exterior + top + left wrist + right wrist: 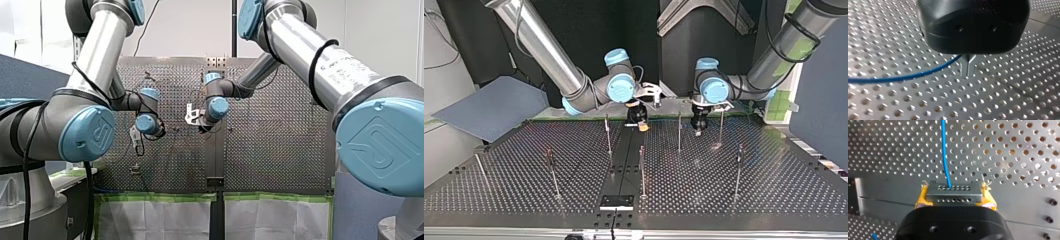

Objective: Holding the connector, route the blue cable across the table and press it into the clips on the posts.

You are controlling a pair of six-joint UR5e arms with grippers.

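With the connector clamped between my right gripper's yellow pads by the table's arm-side edge, and my left gripper nipped narrow on the blue cable, I would keep the span taut before lowering it onto each farther post.

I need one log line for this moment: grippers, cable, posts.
right gripper: shut on connector | left gripper: shut around blue cable | posts: no cable visible on them, top view

Gripper: black body, metal fingers pressed together.
Cable: blue, reaches the fingers.
Table: perforated.
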